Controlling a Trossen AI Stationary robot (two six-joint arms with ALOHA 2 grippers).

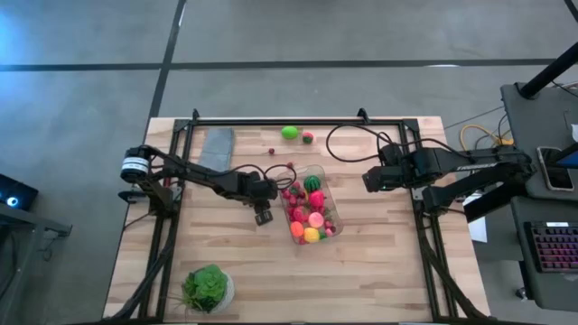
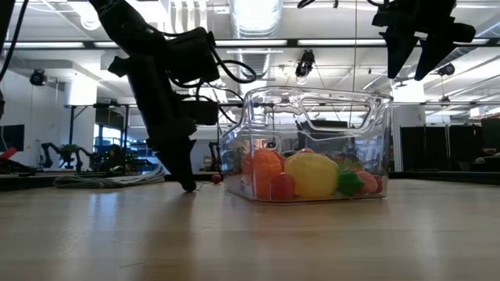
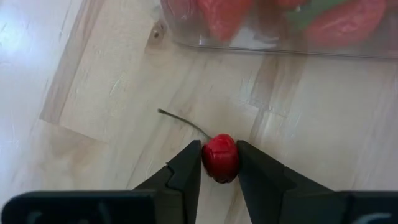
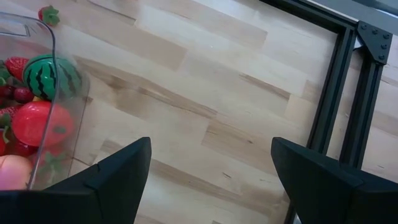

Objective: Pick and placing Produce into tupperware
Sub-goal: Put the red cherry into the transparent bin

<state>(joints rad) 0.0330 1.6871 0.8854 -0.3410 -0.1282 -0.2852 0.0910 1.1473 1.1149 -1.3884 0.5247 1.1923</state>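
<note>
No writing or labels can be read. One stemmed red cherry (image 3: 219,158) is pinched by the left hand (image 3: 219,167) on the tabletop (image 1: 379,262), just at nine o'clock of the one clear tupperware (image 1: 330,206), which is filled with toy fruit. The right hand (image 4: 210,168) is spread open at three o'clock.

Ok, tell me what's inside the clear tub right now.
The tub holds a striped green melon, red berries, a pink piece, an orange one and a yellow one. Anything beneath that pile is covered.
</note>
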